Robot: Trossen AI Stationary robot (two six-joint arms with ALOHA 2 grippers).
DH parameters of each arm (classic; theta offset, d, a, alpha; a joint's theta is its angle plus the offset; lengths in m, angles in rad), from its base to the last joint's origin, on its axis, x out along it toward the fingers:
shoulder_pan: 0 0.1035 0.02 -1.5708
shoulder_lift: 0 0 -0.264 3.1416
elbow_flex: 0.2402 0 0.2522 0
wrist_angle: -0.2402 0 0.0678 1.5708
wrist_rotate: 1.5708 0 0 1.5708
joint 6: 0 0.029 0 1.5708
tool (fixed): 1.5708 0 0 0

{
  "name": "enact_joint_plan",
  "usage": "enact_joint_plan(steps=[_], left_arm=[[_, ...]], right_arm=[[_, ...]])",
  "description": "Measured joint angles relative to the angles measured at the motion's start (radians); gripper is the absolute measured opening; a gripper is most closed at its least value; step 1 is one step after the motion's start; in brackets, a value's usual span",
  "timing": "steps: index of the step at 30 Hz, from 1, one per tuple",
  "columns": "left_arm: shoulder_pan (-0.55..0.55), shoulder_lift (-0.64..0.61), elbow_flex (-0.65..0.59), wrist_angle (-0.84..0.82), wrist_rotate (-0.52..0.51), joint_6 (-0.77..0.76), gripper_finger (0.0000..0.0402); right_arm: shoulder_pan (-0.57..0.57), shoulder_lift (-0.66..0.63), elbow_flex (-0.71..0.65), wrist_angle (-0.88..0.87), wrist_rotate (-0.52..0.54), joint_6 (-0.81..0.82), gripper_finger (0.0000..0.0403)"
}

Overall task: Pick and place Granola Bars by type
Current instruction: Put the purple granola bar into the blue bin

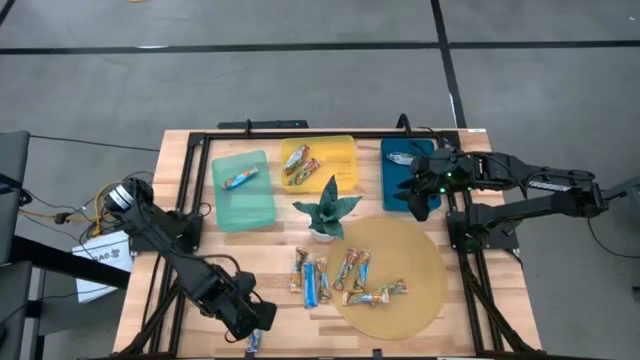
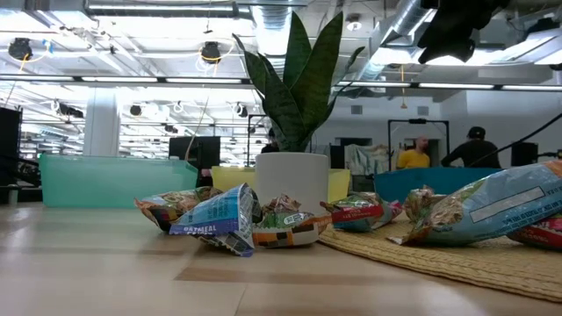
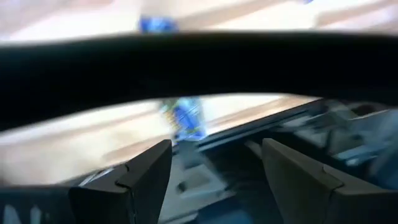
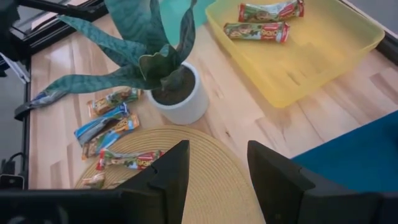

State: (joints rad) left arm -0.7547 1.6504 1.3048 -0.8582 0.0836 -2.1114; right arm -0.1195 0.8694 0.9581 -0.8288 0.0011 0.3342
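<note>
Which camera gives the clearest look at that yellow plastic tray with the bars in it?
The right wrist view: the yellow plastic tray fills the corner, two wrapped bars plainly inside. The high view shows it whole but small. The low view catches only its yellow wall behind the plant pot. The left wrist view misses it.

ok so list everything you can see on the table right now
table: one, light wood
teal tray: one, back left, one bar inside
yellow tray: one, back middle, two bars inside
blue tray: one, back right, one pale bar inside
plant: one, green in a white pot, centre
round mat: one, woven tan, front right
loose bars: about eight, blue and multicoloured, on the wood and mat edge
blue bar: one, front edge by the left arm
left gripper: front left, jaws open
right gripper: above the blue tray, jaws open
</note>
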Motion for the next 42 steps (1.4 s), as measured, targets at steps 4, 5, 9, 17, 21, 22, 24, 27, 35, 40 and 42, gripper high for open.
enact_joint_plan(steps=[4, 5, 9, 17, 21, 22, 24, 27, 35, 40, 42], left_arm=[[0.0, 0.075, -0.001, 0.024, 0.042, 0.01, 0.0242], [0.0, 0.092, -0.001, 0.045, 0.041, 0.014, 0.0242], [0.001, 0.156, 0.0, 0.12, 0.024, 0.018, 0.0242], [0.0, 0.262, 0.0, 0.12, 0.104, -0.002, 0.0242], [0.0, 0.268, 0.0, 0.116, 0.058, -0.02, 0.0242], [0.0, 0.268, 0.0, 0.106, 0.048, -0.02, 0.0242], [0.001, 0.268, 0.0, 0.076, 0.043, -0.023, 0.0242], [0.0, 0.268, 0.0, 0.058, 0.058, -0.026, 0.0242], [0.001, 0.283, 0.0, 0.036, 0.054, -0.028, 0.0242], [0.001, 0.343, 0.002, 0.075, 0.102, -0.006, 0.0242], [0.005, 0.366, 0.005, 0.099, 0.121, 0.012, 0.0242]], right_arm=[[0.002, 0.0, 0.0, 0.001, 0.0, 0.001, 0.0149], [0.002, 0.0, 0.0, 0.001, 0.0, 0.001, 0.0148], [0.001, 0.0, 0.0, 0.002, 0.0, 0.001, 0.0145], [0.001, 0.0, 0.0, 0.003, 0.0, 0.015, 0.0148], [0.001, 0.0, 0.0, 0.003, -0.001, 0.018, 0.0147], [0.001, 0.0, 0.0, 0.003, -0.001, 0.018, 0.0146], [0.001, 0.0, 0.0, 0.003, -0.001, 0.018, 0.0145], [0.001, 0.0, 0.0, 0.003, -0.001, 0.018, 0.0143], [0.001, 0.0, 0.0, 0.004, -0.001, 0.018, 0.0142], [0.001, 0.001, 0.0, 0.008, -0.001, 0.017, 0.0139], [0.001, 0.001, 0.0, 0.015, -0.001, 0.017, 0.0137]])
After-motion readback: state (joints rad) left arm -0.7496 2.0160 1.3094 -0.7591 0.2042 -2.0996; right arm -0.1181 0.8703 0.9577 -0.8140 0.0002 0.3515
